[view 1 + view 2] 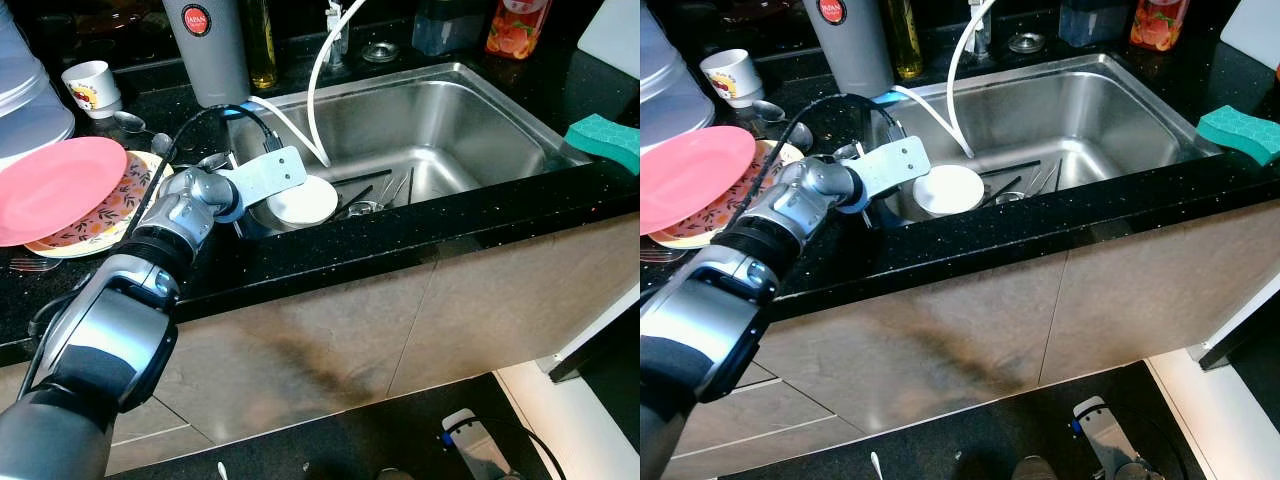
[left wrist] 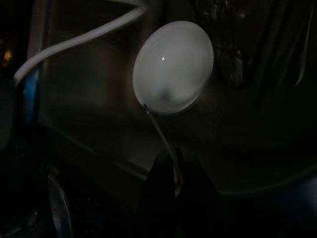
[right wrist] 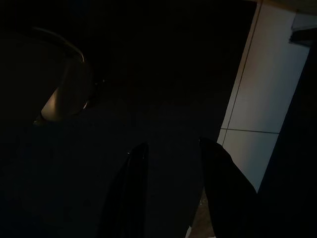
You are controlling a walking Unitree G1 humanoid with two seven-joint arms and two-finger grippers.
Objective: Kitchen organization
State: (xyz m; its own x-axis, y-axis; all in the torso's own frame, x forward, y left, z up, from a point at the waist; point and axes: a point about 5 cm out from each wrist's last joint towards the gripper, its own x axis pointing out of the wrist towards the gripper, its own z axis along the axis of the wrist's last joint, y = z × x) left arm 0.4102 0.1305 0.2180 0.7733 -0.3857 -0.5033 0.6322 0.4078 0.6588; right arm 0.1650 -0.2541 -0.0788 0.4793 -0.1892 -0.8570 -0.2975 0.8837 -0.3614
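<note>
I have the left arm reaching from the black counter (image 1: 420, 235) over the left edge of the steel sink (image 1: 470, 120). Left gripper (image 2: 174, 186): fingers pressed together on a thin white handle or rim that runs up to the white bowl (image 1: 301, 201), so the bowl sits just ahead of the fingertips, low in the sink's left end, beside dark utensils (image 1: 385, 190). White hose (image 1: 318, 80) curves down beside it. Left of the sink: pink plate (image 1: 55, 185) on a patterned plate (image 1: 110, 215), white cup (image 1: 90, 85). Green sponge (image 1: 605, 140) on the right counter. Right gripper (image 3: 171, 163): idle in shade, fingers apart.
</note>
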